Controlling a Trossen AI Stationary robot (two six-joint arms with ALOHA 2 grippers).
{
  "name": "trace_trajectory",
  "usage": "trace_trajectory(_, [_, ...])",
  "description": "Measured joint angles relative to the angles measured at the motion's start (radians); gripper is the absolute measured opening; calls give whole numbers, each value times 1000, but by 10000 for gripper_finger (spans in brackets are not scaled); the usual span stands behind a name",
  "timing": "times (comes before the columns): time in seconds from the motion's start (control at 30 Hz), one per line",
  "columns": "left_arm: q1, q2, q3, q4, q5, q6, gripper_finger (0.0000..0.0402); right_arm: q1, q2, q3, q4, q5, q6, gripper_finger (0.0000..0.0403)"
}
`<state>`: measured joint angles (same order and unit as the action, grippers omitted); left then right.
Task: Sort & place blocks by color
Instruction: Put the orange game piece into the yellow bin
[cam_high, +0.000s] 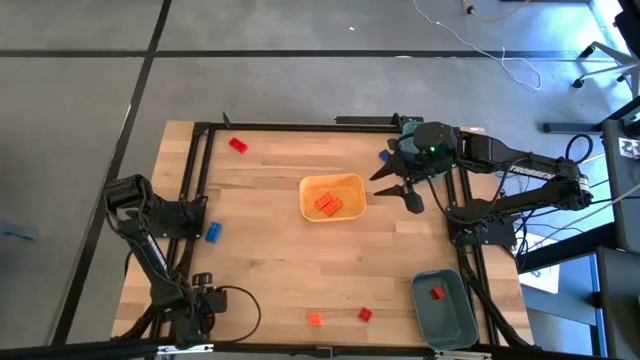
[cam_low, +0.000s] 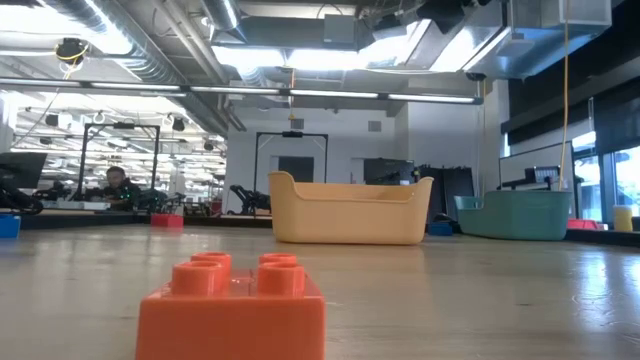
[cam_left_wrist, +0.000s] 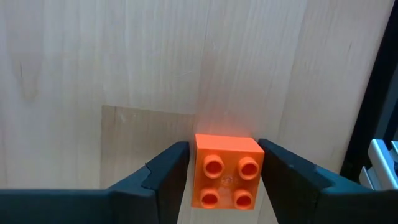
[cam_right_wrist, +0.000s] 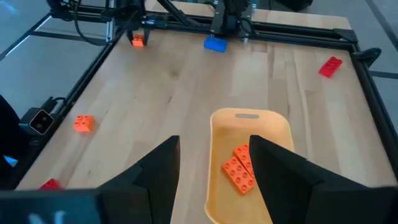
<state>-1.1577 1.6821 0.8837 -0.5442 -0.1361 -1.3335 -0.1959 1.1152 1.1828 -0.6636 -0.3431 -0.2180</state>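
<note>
My left gripper (cam_left_wrist: 224, 171) is near the table's near-left corner (cam_high: 200, 292), pointing down, with an orange block (cam_left_wrist: 227, 171) between its fingers. My right gripper (cam_high: 400, 186) hangs open in the air beside the far right end of the yellow-orange tray (cam_high: 345, 183), touching nothing. The tray holds orange blocks (cam_right_wrist: 241, 167). Loose on the table lie a red block (cam_high: 237, 144), a blue block (cam_high: 212, 232), a blue block (cam_high: 385, 155), an orange block (cam_high: 315, 319) and a red block (cam_high: 365, 314). Another red block (cam_high: 437, 293) lies in the teal bin (cam_high: 452, 322). My left gripper has the orange block between its two fingers, not yet closed on it, one beside each of two opposite side walls (cam_left_wrist: 259, 171). The fingers come from above, pointing down, and the block's studs face up toward the wrist. The block stands on the table.
A black metal frame (cam_high: 300, 127) runs round the tabletop. The tray stands mid-table, the teal bin at the near-right corner. Bare wood lies between the tray and the table's left side. In the low view a person (cam_low: 117, 182) sits in the room far behind the table.
</note>
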Motion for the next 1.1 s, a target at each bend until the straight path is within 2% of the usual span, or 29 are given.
trace_trajectory(0.27, [2, 0, 0, 3, 34, 0, 132, 0, 0, 0, 0, 0, 0, 195])
trace_trajectory(0.5, [33, 0, 0, -1, 59, 0, 131, 0, 0, 0, 0, 0, 0, 195])
trace_trajectory(0.73, [144, 1, 0, -39, 136, -3, 131, 0, 0, 0, 0, -2, 0, 195])
trace_trajectory(1.1, [381, 1, 0, -72, 184, 70, 131, 0, 0, 0, -5, -183, 0, 192])
